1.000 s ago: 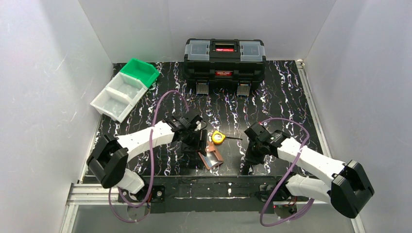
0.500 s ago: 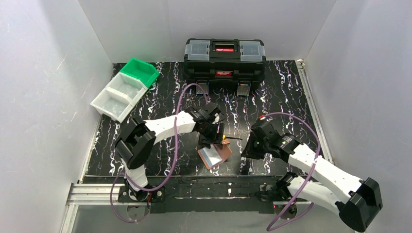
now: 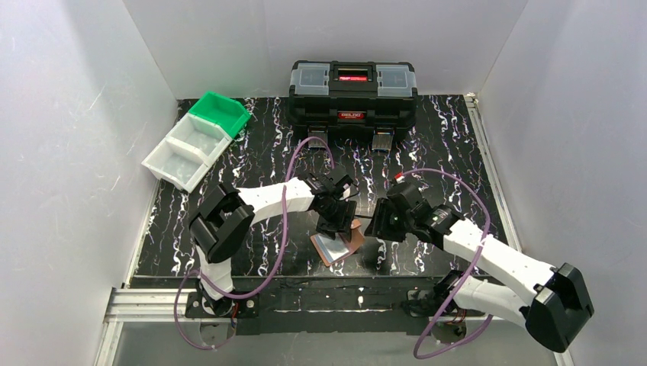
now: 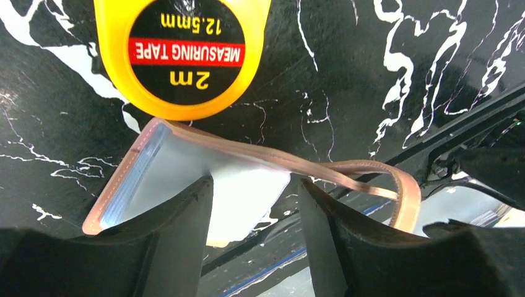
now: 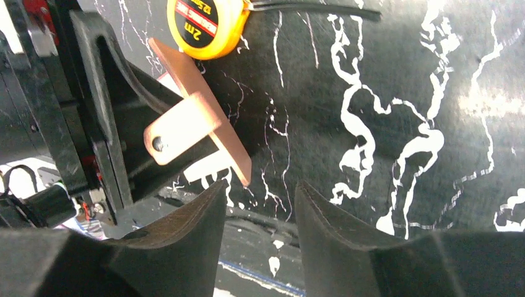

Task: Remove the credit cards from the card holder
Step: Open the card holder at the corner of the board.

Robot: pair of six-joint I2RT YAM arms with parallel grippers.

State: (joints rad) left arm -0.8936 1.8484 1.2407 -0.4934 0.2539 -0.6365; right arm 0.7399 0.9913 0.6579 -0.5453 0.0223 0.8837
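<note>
Marbled table (image 3: 427, 145) | card holder (image 4: 162, 176) beneath left end effector (image 4: 251, 199), jaws apart

Surface: black worktop (image 3: 442, 152) with white veining.
Far edge: black plastic toolbox (image 3: 352, 91).
Far left: green plastic bin (image 3: 220, 112), white two-compartment bin (image 3: 185, 152).
Near middle: round yellow tape measure (image 4: 179, 55) just beside open tan leather card holder (image 3: 333, 247).

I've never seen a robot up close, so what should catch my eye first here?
A small tan leather card holder lies open near the front edge of the table, its pale clear sleeves showing. The left claw stands open right above those sleeves, and the right claw, also open, hovers just to the holder's right. A bright yellow tape measure lies next to the holder, and a big black toolbox sits at the back.
</note>
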